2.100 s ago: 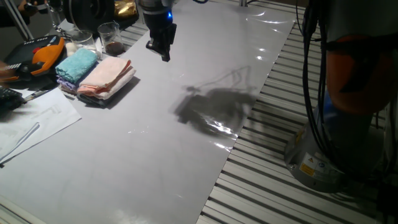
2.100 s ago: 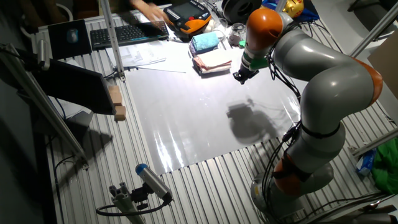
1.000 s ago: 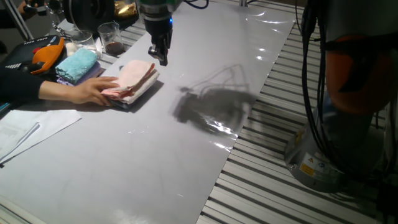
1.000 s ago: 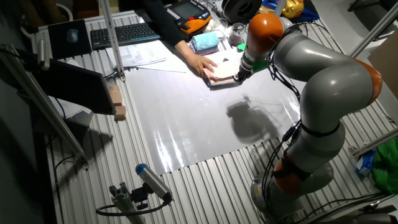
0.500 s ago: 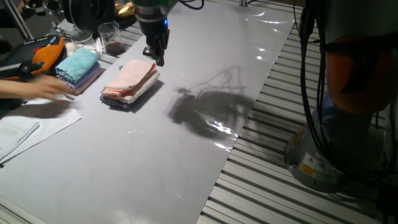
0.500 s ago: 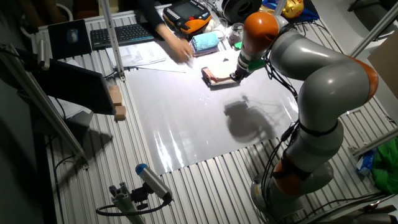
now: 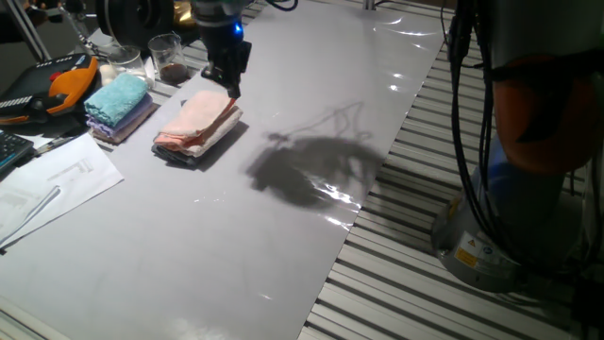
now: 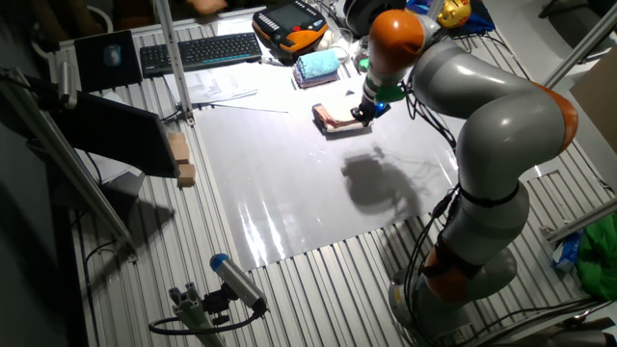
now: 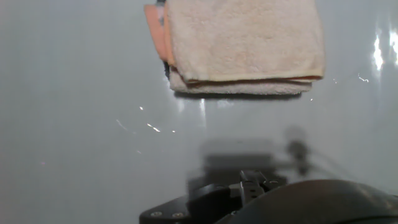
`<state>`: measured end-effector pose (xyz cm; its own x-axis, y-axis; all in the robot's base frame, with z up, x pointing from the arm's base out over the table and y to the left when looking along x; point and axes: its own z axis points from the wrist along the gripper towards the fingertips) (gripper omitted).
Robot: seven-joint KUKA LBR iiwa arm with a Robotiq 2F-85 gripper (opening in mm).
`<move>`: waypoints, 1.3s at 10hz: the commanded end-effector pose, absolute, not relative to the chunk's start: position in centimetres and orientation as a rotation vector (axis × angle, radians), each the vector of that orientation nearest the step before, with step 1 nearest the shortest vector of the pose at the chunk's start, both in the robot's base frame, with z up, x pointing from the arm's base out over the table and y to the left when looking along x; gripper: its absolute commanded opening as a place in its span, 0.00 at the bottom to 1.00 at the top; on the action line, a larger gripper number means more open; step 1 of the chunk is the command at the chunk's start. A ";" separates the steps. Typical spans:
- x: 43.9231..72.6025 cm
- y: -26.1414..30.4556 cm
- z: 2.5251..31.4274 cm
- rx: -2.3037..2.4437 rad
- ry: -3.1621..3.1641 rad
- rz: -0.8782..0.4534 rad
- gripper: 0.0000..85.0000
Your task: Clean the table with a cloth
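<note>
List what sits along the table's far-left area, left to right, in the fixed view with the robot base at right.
Orange-black pendant → teal towel → pink cloth, folded on the table → pincer above the cloth's right edge.

Table (image 7: 283, 236): smooth, glossy sheet, mirrors glare and shadow. Cloth (image 7: 198, 124) (image 9: 242, 43): matt looped terry, soft nap. At its 9 o'clock, teal towel (image 7: 118, 97): same fuzzy weave. Tabletop around the sheet: slatted metal, dull sheen.
</note>
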<state>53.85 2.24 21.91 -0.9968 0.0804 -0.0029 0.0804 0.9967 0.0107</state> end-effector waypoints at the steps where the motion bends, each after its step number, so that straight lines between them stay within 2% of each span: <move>1: 54.2 2.8 22.4 0.141 3.136 0.036 0.00; 6: 57.2 3.1 23.2 0.117 3.083 0.077 0.00; 7: 57.3 2.6 23.2 0.071 3.059 0.041 0.00; 9: 57.4 1.8 22.6 0.005 3.034 -0.029 0.00; 13: 57.9 1.2 20.9 0.032 3.033 -0.028 0.00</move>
